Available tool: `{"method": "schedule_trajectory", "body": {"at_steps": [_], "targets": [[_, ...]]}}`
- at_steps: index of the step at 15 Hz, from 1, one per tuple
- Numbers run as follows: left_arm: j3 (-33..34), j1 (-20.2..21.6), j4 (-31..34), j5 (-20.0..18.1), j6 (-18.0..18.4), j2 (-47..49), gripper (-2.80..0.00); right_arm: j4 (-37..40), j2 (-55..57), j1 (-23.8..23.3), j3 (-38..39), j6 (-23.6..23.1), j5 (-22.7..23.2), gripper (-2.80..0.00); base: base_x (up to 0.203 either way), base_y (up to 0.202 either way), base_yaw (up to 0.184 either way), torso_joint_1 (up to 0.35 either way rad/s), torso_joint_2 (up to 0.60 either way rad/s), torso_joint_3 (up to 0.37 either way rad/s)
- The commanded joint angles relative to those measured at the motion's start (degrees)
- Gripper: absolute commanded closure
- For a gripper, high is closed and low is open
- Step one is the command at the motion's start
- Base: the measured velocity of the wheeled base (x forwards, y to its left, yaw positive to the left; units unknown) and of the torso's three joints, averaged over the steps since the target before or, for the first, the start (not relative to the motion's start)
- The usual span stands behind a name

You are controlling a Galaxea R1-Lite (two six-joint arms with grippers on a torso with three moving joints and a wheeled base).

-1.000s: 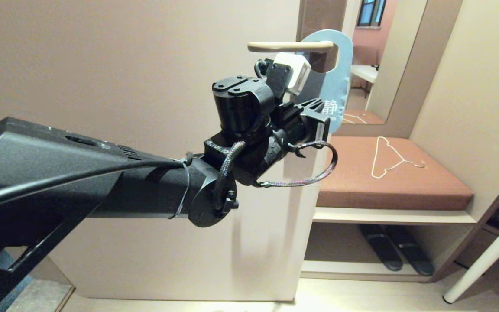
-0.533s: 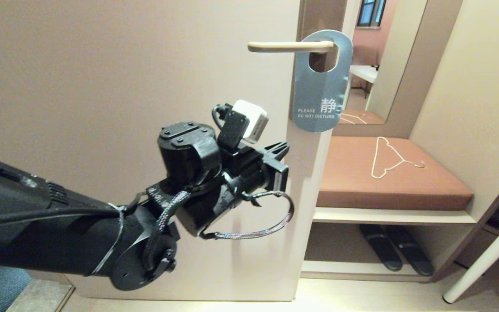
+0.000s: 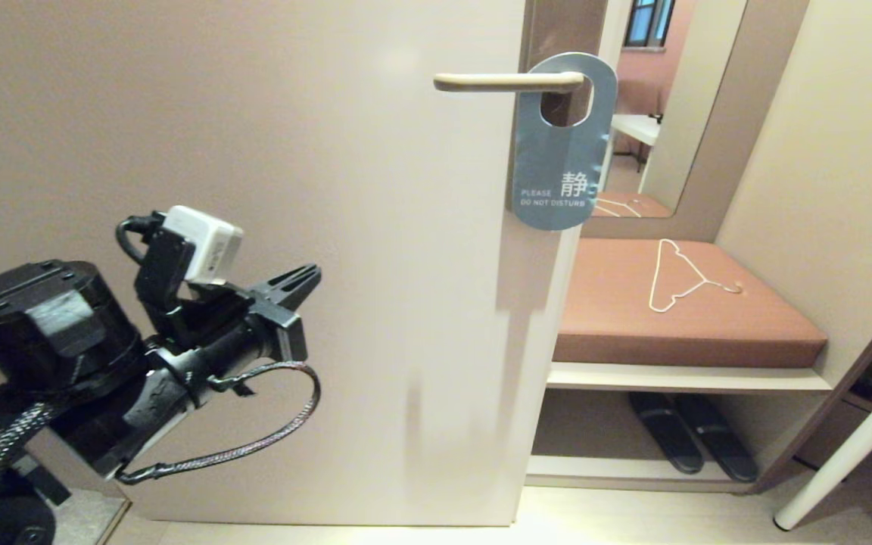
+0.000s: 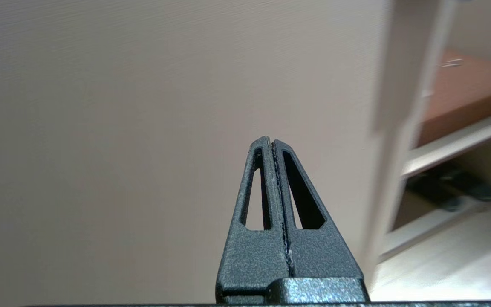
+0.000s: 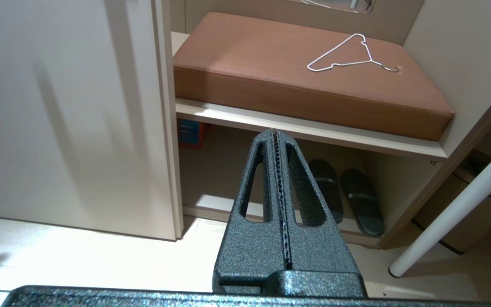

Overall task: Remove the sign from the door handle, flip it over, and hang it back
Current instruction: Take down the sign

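The sign (image 3: 561,163) hangs by its oval hole on the door handle (image 3: 508,81), its blue side with "PLEASE DO NOT DISTURB" facing me. The beige lever sticks out level from the door's right edge. My left gripper (image 3: 313,272) is far down and to the left of the sign, in front of the plain door panel, shut with nothing between its fingers (image 4: 270,143). My right gripper (image 5: 275,133) shows only in its wrist view; it is shut and empty, pointing at the bench shelf low on the right.
The beige door (image 3: 254,189) fills the left and middle. Right of it stands a bench with a brown cushion (image 3: 678,303) bearing a white wire clothes hanger (image 3: 678,276). Dark slippers (image 3: 689,443) lie underneath. A white pole (image 3: 845,454) leans at the lower right.
My left arm has pulled back from just under the handle, down and to the left, leaving the sign hanging free on the handle. The sign and the right gripper stay as they were.
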Motion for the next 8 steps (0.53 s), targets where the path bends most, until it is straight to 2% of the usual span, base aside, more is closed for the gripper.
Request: {"method": "schedule_trajectory", "body": {"at_steps": [1, 4, 8], "targets": [[3.6, 3.6, -0.3, 0.0, 0.4, -6.0, 0.0, 0.0, 0.1, 0.0, 0.0, 0.0, 0.0, 0.0, 0.0, 0.0, 0.0, 0.0, 0.0, 0.0], [9.6, 11.2, -0.2, 0.1, 3.0, -11.3, 0.0, 0.0, 0.1, 0.0, 0.1, 0.0, 0.0, 0.0, 0.0, 0.0, 0.0, 0.0, 0.0, 0.0], [17.3, 16.5, 0.2, 0.1, 3.5, -20.8, 0.0, 0.0, 0.1, 0.0, 0.0, 0.0, 0.0, 0.0, 0.0, 0.0, 0.0, 0.0, 0.0, 0.0]]}}
